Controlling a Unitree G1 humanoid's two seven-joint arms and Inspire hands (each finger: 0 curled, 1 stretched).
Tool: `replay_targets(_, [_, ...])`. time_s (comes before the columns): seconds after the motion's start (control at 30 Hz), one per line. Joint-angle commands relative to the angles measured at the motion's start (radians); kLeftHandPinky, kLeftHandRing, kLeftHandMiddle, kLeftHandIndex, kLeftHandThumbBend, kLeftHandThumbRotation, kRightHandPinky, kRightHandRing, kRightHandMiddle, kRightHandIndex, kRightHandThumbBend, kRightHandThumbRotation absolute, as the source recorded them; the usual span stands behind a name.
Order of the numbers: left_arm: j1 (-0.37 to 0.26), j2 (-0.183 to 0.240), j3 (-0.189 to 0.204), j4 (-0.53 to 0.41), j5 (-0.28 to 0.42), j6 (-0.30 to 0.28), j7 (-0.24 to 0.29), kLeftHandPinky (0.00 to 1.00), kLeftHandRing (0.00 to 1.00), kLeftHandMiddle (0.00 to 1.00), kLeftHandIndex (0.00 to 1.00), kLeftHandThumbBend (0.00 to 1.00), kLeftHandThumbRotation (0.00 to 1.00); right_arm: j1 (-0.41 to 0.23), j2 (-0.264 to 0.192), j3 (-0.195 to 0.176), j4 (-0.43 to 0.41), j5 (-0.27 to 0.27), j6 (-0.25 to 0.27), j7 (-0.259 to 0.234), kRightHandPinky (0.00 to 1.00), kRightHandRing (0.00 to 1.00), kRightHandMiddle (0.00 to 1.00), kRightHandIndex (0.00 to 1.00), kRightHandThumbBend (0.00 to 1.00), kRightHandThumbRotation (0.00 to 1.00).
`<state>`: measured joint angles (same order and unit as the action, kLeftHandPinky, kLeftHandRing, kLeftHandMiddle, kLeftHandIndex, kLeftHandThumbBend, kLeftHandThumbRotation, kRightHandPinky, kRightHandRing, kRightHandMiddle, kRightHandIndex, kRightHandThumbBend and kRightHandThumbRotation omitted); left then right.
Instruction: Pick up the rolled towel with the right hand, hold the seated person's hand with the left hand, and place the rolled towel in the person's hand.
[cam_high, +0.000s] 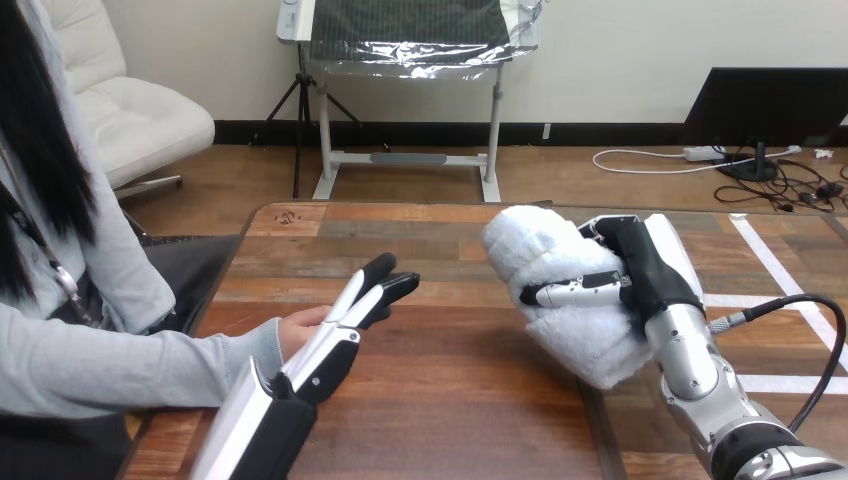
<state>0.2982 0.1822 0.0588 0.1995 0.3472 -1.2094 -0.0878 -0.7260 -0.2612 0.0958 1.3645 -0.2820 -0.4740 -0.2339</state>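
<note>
Two hands engaged. Right hand clasps rolled towel, held well right of person's hand; towel long axis slants far-left to near-right. Left hand, fingers straight, lies against person's hand, no clasp seen. Towel must travel left.

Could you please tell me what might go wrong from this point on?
The left hand lies straight-fingered beside the person's hand, not curled round it, so that hand may drift before the handover. The bulky white rolled towel, gripped in the right hand, is well apart from the person; it could loosen or slip while crossing the wooden table.
</note>
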Motion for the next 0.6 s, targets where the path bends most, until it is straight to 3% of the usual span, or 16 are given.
replay_targets(0.0, [-0.026,0.018,0.071,-0.075,0.049,0.035,0.035,0.81,0.91,0.95,0.91,1.0,0.35,-0.037,0.01,-0.026,-0.055,0.018,-0.06,-0.026,0.27,0.33,0.46,0.46,0.79,0.0])
replay_targets(0.2, [-0.03,0.044,0.126,-0.106,0.12,0.079,0.063,0.8,0.91,0.95,0.91,1.0,0.31,-0.032,0.02,-0.045,-0.058,0.043,-0.106,-0.012,0.27,0.32,0.46,0.46,0.79,0.0])
replay_targets(0.57, [-0.06,0.109,0.18,-0.098,0.177,0.141,0.118,0.79,0.9,0.94,0.91,1.0,0.24,-0.025,0.032,-0.068,-0.055,0.057,-0.161,-0.01,0.27,0.32,0.46,0.46,0.79,0.0])
